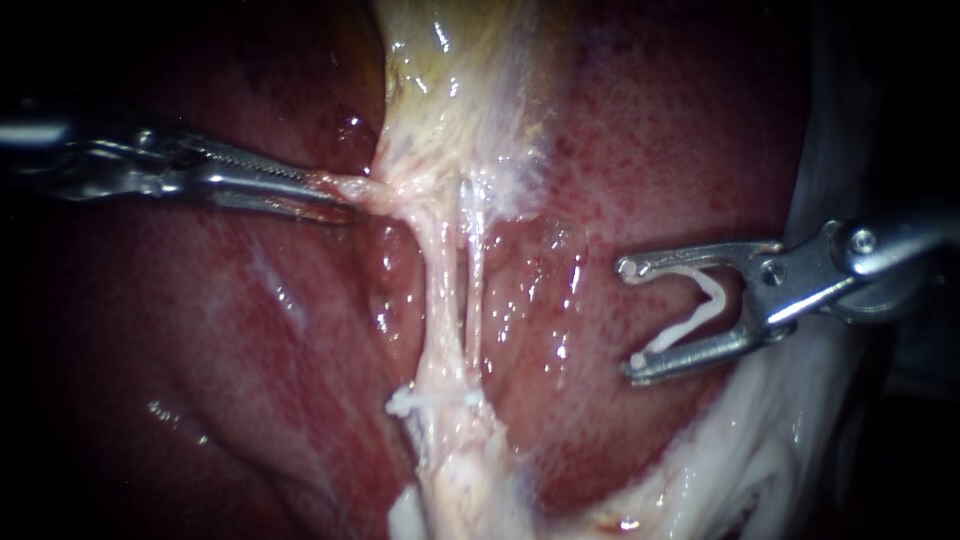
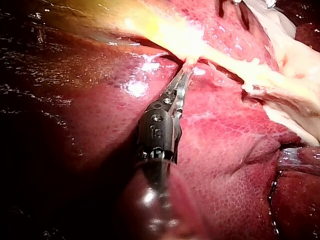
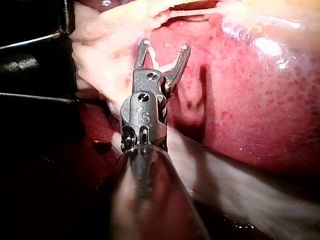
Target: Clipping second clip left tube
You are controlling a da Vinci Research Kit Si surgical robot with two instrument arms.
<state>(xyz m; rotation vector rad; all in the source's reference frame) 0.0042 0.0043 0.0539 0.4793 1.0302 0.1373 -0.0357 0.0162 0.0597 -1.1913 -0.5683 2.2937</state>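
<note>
Endoscope view first: we see the left tube (image 1: pixel 437 290) as a thin, pale pink, glistening strand running down the middle of the scene, from the pale tissue (image 1: pixel 400 190) below the yellowish gallbladder (image 1: pixel 450 60) to a whitish stalk lower down. The right tube (image 1: pixel 476 290) lies just beside it, thinner, with a narrow slit between the two. The dark red liver (image 1: pixel 650 130) lies behind both. Across the lower end of the strands sits a set clip (image 1: pixel 432 400), small and white; we cannot tell which tube it grips. Our left instrument (image 1: pixel 335 198) comes in from the left with its jaws clamped together on the pale tissue, drawing it sideways into a taut point. Our right instrument (image 1: pixel 628 318) is well apart from the tubes, over the liver. Its jaws stand wide apart, yet a white clip (image 1: pixel 700 305) is seated between them, an open V with one leg lying along each jaw. In the left wrist view we find the left instrument (image 2: pixel 186 70) biting the pale tissue at the edge of the liver (image 2: pixel 100 100). In the right wrist view the right instrument (image 3: pixel 165 46) holds the white clip (image 3: pixel 165 65) in its spread jaws, with the liver (image 3: pixel 260 100) beside it.
</note>
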